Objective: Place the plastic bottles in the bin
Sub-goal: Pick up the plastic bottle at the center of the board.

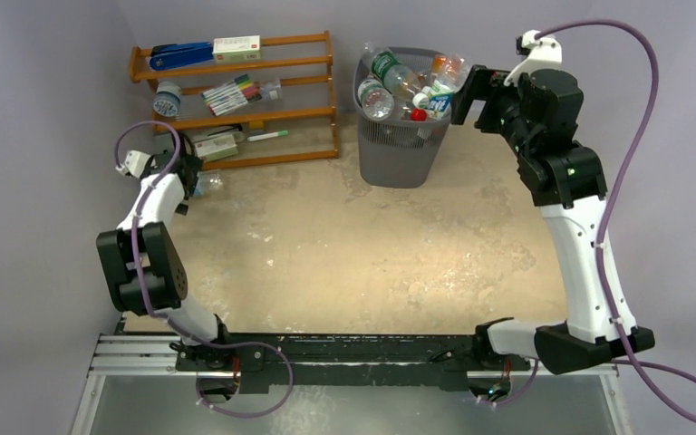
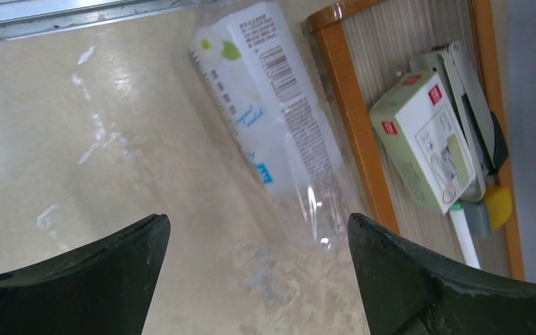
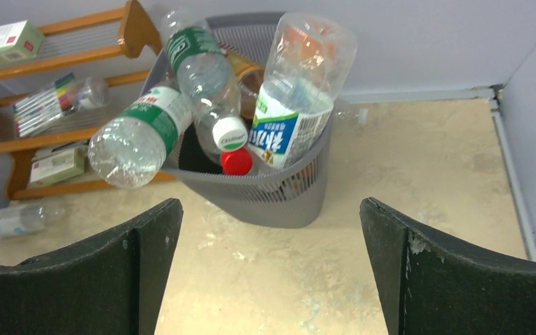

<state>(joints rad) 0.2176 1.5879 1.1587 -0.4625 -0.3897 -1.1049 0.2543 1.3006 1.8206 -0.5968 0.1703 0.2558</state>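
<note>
Left tool [image 2: 255,223], jaws wide, near bottle [image 2: 279,118]

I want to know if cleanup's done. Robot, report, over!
Left gripper and right gripper open, empty. Left hovers by a bottle on the table, rack close beside. Bin piled past its rim with bottles.

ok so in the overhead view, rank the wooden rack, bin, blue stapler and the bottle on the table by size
1. wooden rack, largest
2. bin
3. blue stapler
4. bottle on the table, smallest-looking, but partly hidden, so its place against the stapler is unsure
</note>
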